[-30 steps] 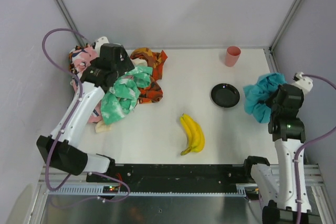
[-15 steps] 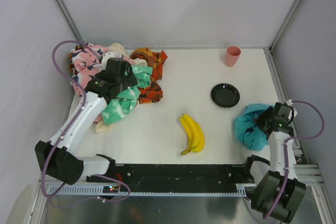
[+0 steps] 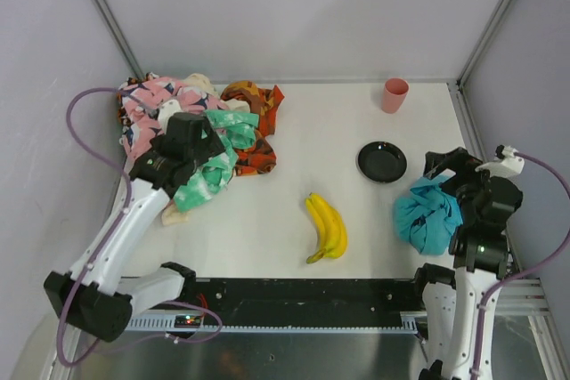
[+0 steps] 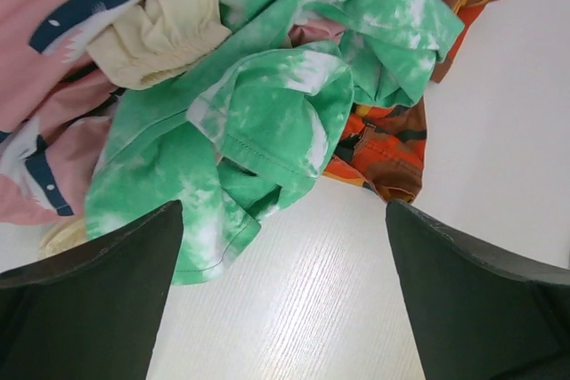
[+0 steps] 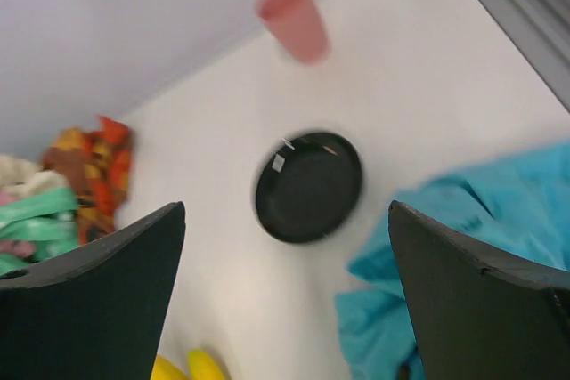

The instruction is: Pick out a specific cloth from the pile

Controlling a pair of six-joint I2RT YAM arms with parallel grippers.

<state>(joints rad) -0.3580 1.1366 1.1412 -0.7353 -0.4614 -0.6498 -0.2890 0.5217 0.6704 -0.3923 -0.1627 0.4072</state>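
Observation:
The turquoise-blue cloth [image 3: 427,217] lies crumpled on the table at the right front, free of any grip; in the right wrist view the cloth [image 5: 463,255] fills the lower right. My right gripper [image 3: 448,169] hovers just above its far edge, open [image 5: 287,211] with nothing between the fingers. The pile [image 3: 209,126] of pink, cream, orange-black and mint-green cloths sits at the back left. My left gripper [image 3: 203,150] hangs over the mint-green cloth [image 4: 267,104], open [image 4: 283,209] and empty, with bare table between its fingers.
A bunch of bananas [image 3: 327,227] lies in the middle front. A black plate [image 3: 382,162] sits just left of the right gripper, and a pink cup [image 3: 394,95] stands at the back right. Walls close in the left, back and right sides.
The right gripper carried the turquoise cloth down to the table's right front, opened and let it go, then rose slightly. The left arm drew back a little over the pile.

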